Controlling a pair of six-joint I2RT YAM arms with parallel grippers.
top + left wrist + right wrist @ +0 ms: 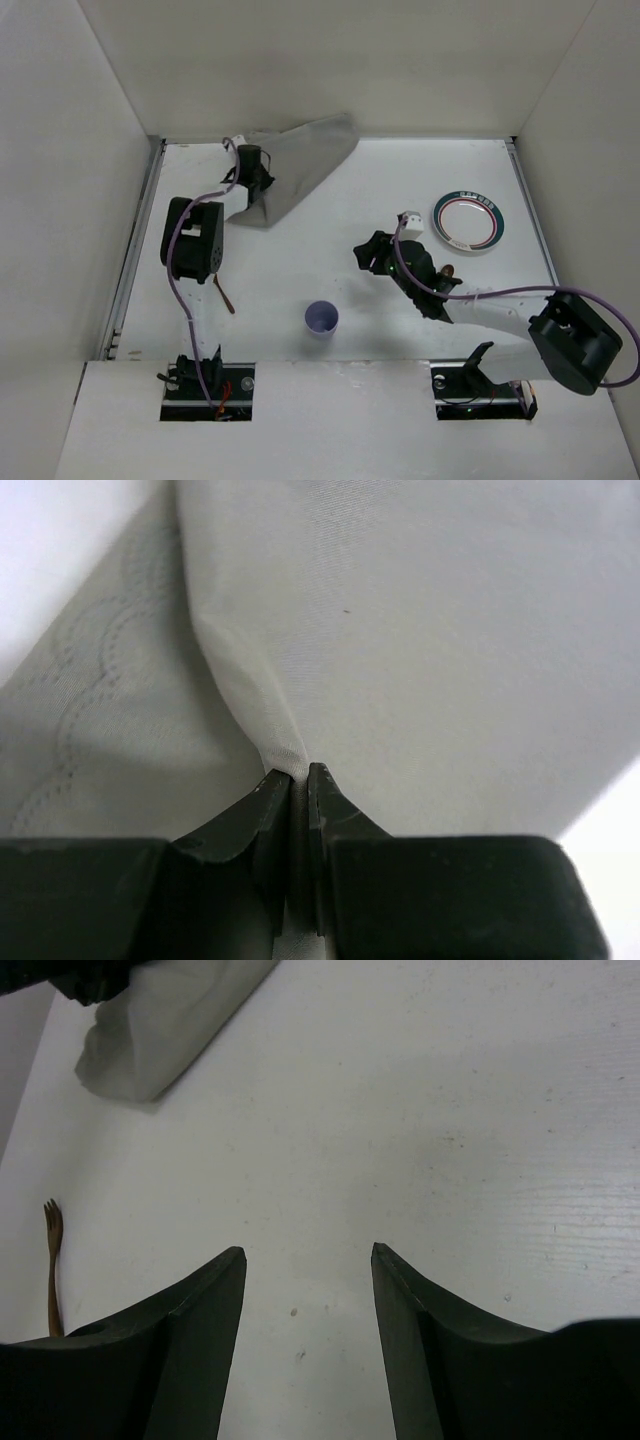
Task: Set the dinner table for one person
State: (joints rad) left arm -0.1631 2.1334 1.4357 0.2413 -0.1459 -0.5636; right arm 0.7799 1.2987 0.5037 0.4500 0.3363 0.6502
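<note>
The dinner table (330, 230) is a white top with metal side rails. A grey cloth placemat (305, 160) lies bunched and partly lifted at the back left. My left gripper (260, 185) is shut on a pinched fold of the placemat (400, 630), and cloth shows between the left gripper's (298, 772) fingertips. My right gripper (362, 255) hovers over the middle of the table, open, and the right wrist view shows the right gripper (308, 1250) with only bare table (450, 1110) between its fingers. A brown fork (228, 297) lies at the left, a lilac cup (321, 318) near the front centre.
A white plate with a green rim (468, 220) sits at the right. A small brown item (447, 270) peeks out beside the right arm. The fork (52, 1260) and the placemat (160, 1030) show at the left of the right wrist view. White walls surround the table.
</note>
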